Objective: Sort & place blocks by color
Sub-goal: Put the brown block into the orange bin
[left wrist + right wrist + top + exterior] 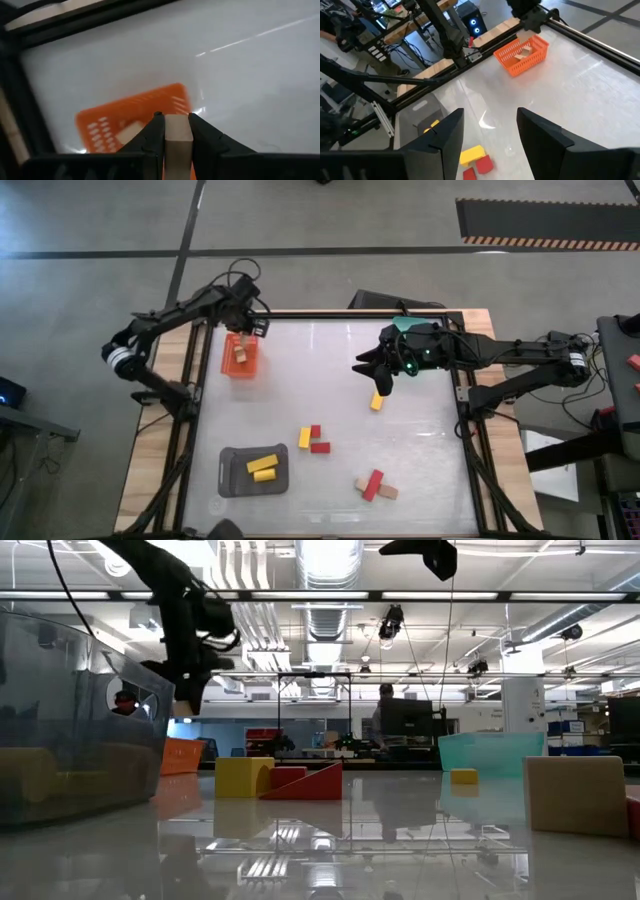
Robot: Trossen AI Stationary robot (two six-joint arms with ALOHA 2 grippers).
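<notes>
Left gripper (174, 131) grips tan block (178, 142) over orange tray (131, 117); centre, then release. Right gripper (490, 131) idle, jaws part open.

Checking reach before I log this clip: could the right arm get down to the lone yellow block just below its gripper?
Probably yes. The right gripper hangs open beside the yellow block, with bare table around it and no other block close.

the orange tray (243, 360), upper left of the frame, has slotted walls and holds a tan block (240, 354). the grey tray (253, 471), lower left, holds yellow blocks (263, 467). red blocks (318, 440) lie on the glossy white counter (330, 370).
</notes>
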